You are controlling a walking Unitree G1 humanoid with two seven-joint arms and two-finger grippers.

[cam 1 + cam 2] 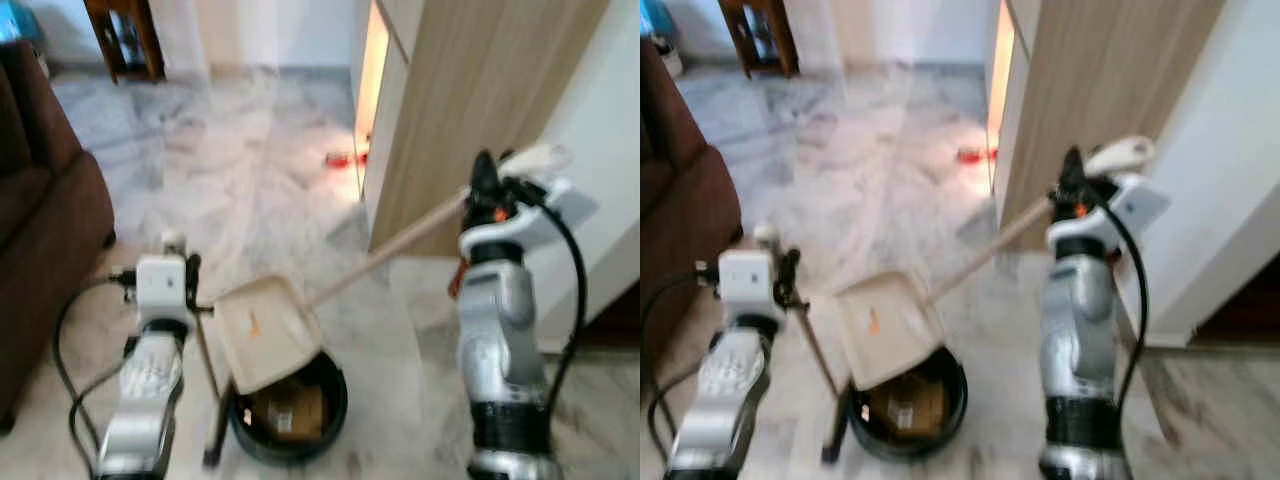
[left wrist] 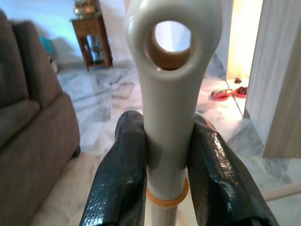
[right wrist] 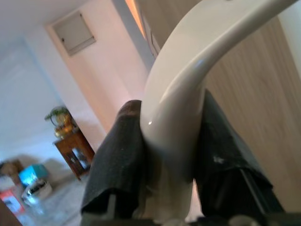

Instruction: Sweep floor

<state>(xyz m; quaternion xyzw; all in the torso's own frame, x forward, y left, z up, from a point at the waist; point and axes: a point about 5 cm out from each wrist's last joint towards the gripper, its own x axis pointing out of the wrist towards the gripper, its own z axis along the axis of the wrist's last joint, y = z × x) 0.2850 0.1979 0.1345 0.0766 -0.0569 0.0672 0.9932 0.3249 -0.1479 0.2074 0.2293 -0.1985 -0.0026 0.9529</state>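
A cream dustpan (image 1: pixel 262 330) hangs tilted over a round black bin (image 1: pixel 290 415) that holds brownish scraps. Its long pale handle (image 1: pixel 400 245) slants up to my right gripper (image 1: pixel 485 185), which is shut on the curved top end of that handle (image 3: pixel 183 94); black fingers (image 3: pixel 115 160) press on both sides. My left gripper (image 1: pixel 190 285) is shut on the grey broom handle (image 2: pixel 171 94), just below its hanging hole. The thin broom stick (image 1: pixel 208 370) runs down beside the bin's left edge. The broom's head is visible low by the bin.
A brown sofa (image 1: pixel 40 230) stands close on my left. A tall wooden cabinet (image 1: pixel 470 90) and a white wall (image 1: pixel 610 150) close off the right. Small red items (image 1: pixel 345 158) lie by the cabinet. A wooden side table (image 1: pixel 125 35) stands far back. Marble floor stretches ahead.
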